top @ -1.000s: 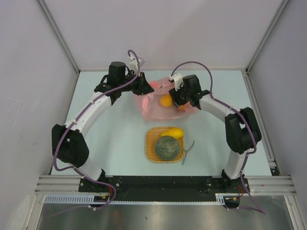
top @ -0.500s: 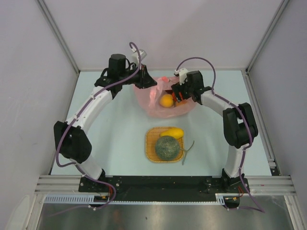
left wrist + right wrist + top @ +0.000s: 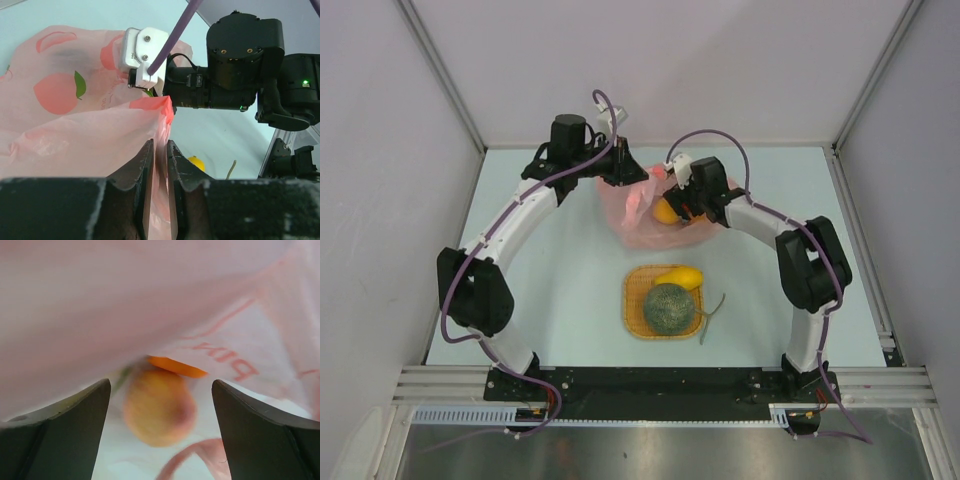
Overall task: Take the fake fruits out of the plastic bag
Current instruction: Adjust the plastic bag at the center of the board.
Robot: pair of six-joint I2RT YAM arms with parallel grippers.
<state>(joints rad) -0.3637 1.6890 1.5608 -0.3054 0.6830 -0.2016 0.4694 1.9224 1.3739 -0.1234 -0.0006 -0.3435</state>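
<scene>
Pink, crinkly plastic fills most of what both wrist cameras send me. From overhead, the plastic bag [image 3: 638, 230] lies at the far middle of the table [image 3: 550, 270], and my two arms meet over it from either side. The left gripper [image 3: 159, 150] is nearly closed, its fingers pinching a fold of the bag's rim that runs up between them. The right gripper [image 3: 161, 385] is pushed into the bag's mouth from the right, jaws spread wide with nothing in them. A small peach-orange fruit [image 3: 159, 412] sits just ahead, in line with the gap between the fingers. It is blurred, and I cannot see it touching either one. Printed pink film hangs over it and to its right. Nearer to me, apart from the bag, a square woven mat [image 3: 634, 288] carries the netted melon [image 3: 669, 307], with the yellow mango [image 3: 682, 277] lying against its far side. The melon's stem [image 3: 713, 312] trails off the mat to the right.
</scene>
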